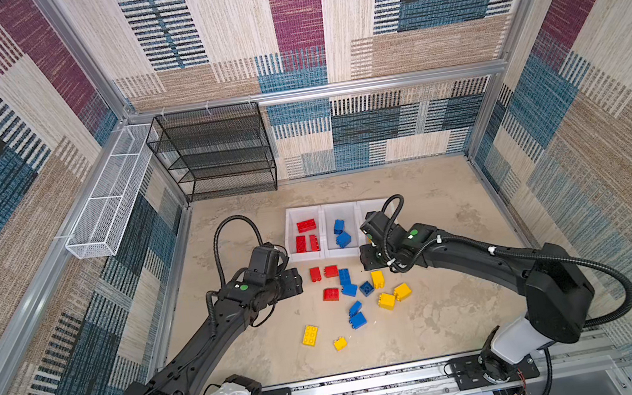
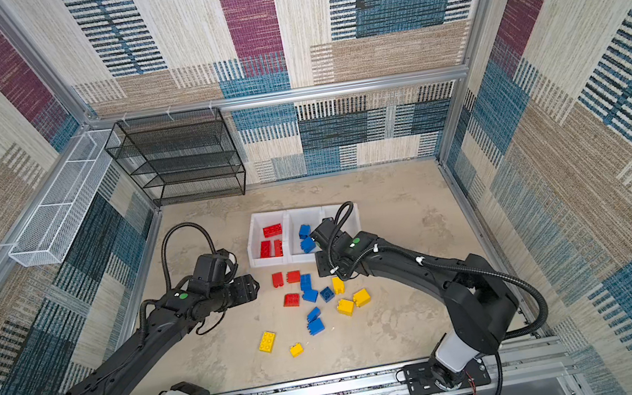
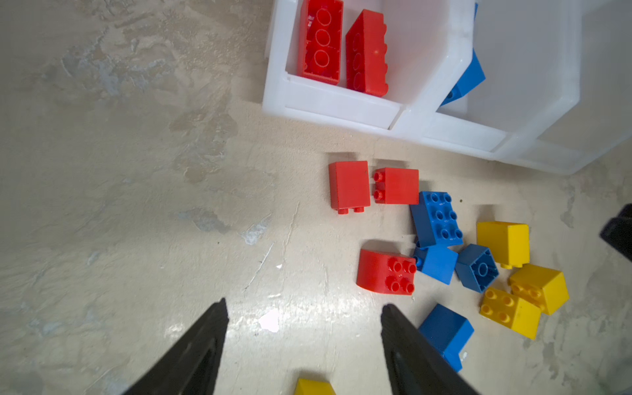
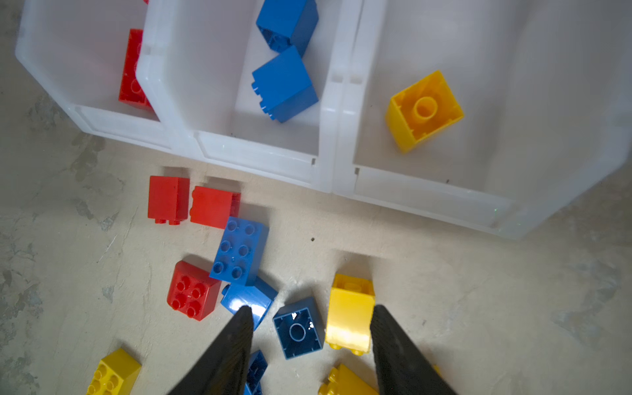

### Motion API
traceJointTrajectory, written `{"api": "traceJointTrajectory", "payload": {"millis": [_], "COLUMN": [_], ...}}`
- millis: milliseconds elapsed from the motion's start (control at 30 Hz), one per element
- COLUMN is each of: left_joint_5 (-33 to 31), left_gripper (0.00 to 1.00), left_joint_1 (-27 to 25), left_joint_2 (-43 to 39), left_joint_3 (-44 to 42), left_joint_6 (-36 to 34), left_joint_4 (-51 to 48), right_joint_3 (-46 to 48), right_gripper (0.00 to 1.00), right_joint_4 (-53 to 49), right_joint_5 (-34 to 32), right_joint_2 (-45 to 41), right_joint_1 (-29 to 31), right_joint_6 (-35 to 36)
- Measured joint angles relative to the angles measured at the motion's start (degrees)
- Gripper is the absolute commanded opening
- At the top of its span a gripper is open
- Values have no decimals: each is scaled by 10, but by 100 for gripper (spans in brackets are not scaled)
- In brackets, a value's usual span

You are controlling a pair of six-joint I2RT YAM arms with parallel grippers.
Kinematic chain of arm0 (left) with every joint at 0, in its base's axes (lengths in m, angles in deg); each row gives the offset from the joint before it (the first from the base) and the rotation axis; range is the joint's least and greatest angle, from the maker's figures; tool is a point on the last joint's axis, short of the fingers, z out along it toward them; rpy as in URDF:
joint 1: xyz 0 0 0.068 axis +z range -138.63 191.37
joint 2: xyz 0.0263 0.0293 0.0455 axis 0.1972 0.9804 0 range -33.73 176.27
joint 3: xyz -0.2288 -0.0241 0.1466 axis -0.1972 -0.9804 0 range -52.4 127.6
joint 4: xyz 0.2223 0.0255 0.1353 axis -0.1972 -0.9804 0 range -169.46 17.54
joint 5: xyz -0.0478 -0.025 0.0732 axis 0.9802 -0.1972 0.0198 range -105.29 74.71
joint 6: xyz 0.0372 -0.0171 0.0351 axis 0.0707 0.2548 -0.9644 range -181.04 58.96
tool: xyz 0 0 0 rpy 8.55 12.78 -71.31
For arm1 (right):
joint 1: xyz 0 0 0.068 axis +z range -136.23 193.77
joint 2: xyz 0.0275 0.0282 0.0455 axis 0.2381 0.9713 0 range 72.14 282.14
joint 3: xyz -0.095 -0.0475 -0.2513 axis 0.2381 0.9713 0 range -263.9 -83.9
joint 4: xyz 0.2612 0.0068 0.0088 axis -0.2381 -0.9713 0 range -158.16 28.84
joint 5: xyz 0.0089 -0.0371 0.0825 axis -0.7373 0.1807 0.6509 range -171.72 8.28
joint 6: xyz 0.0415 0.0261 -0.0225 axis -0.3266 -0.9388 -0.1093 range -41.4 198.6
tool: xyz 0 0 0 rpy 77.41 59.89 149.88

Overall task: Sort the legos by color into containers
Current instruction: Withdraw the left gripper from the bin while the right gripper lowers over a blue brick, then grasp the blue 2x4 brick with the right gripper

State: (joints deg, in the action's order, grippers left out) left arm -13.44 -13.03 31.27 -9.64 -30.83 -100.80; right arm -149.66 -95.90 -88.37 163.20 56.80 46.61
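At the middle of the desk [image 4: 478,290], the right gripper [image 4: 311,307], jaws apart and empty, straddles a yellow brick [image 4: 349,314] and a blue brick [image 4: 298,329], so it should shift to enclose the yellow only; the left gripper [image 3: 304,302] gapes empty.

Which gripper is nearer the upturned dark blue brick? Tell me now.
Right. The right gripper hangs open over the dark blue brick; the left gripper sits to the left of the red bricks.

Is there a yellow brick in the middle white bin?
No, the middle bin holds only two blue bricks; the yellow brick lies in the end bin beside it.
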Motion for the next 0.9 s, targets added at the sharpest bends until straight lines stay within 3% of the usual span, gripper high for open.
{"api": "traceJointTrajectory", "payload": {"millis": [400, 633, 900], "left_joint_5": [44, 63, 76], "left_gripper": [74, 73, 73], "left_joint_1": [0, 0, 0], "left_joint_2": [-72, -99, -122], "left_joint_3": [-59, -76, -89], "left_joint_6": [13, 13, 13], "left_joint_4": [-1, -6, -11], "right_joint_3": [-103, -130, -129], "right_gripper": [58, 57, 49], "right_joint_4": [2, -3, -11], "right_joint_5": [-4, -4, -6], "right_joint_2": [148, 195, 211], "right_joint_1": [54, 63, 66], "right_joint_6": [-35, -57, -77]}}
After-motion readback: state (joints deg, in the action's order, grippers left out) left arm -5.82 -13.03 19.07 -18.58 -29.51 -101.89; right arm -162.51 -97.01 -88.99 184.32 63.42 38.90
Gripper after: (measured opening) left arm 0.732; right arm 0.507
